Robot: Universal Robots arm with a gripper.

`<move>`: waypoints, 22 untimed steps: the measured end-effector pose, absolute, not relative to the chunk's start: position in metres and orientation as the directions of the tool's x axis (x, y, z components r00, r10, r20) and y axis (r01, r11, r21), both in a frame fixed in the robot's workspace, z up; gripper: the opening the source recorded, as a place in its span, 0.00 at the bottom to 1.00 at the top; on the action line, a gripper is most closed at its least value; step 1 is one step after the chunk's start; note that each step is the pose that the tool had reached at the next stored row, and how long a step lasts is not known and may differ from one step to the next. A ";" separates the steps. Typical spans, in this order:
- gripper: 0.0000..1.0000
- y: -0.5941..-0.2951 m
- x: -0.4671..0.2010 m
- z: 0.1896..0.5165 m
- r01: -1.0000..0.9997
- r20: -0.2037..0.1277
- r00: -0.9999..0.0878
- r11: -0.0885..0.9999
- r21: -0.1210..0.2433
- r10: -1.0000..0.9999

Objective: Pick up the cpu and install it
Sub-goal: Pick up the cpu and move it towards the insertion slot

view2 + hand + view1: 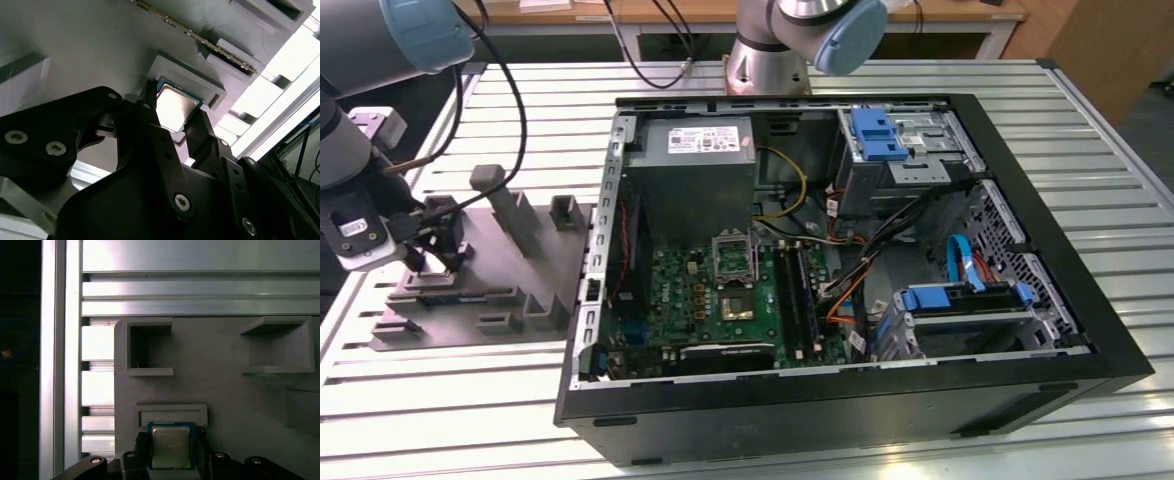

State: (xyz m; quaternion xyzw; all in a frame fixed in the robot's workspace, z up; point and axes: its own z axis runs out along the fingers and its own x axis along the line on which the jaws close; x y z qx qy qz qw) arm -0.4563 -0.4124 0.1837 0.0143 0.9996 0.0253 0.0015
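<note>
Early: cpu [170, 446] sits at the grey tray's [225, 390] pocket, claw [174, 109] straddling it, clamped on it; motherboard socket [732, 258] well apart, install not done.

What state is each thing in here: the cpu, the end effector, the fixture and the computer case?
cpu: lying flat in its pocket on the fixture, not lifted.
end effector: low over the fixture, right at the cpu.
grey fixture: flat on the slatted table, two nearby pockets empty.
computer case: on its side, side panel off, motherboard exposed.
</note>
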 end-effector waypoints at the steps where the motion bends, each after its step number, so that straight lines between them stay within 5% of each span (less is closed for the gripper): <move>1: 0.47 -0.412 -0.456 0.184 0.029 -0.003 -1.000 0.998 0.051 0.029; 22: 0.47 -0.412 -0.456 0.200 0.029 -0.002 -1.000 0.998 0.051 0.029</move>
